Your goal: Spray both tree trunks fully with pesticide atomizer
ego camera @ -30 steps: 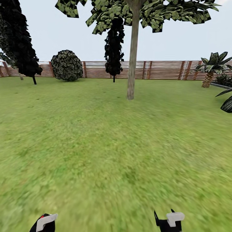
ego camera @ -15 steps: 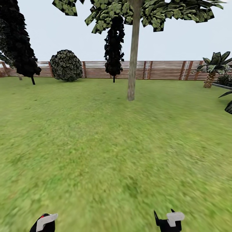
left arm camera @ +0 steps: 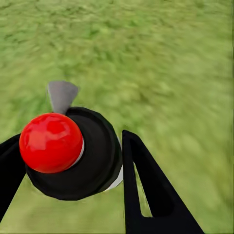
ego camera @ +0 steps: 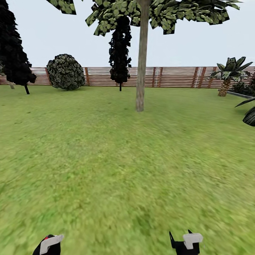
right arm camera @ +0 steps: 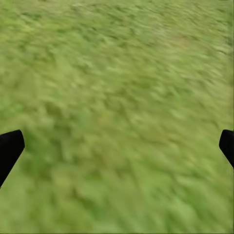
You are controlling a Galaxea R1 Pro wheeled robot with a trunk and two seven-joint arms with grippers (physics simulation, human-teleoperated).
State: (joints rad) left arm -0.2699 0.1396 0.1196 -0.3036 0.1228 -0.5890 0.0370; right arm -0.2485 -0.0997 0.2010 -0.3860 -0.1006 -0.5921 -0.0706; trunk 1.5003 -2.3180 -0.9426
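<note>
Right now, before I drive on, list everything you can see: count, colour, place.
Tall tree with grey-tan mottled trunk: one, green crown overhead, straight ahead on the lawn.
Black cone-shaped trees: two, one behind the trunk by the fence, one at far left.
Round dark green bush: one, at the fence, left of centre.
Short palm: one, dark green fronds, far right by the fence.
Brown slatted wooden fence: one, across the back.
Green grass floor: covers the ground.
Pesticide atomizer with red knob: one, black and grey body, between the left gripper's fingers.
Left gripper: black, shut on the atomizer.
Right gripper: black, open, nothing held, over grass.
</note>
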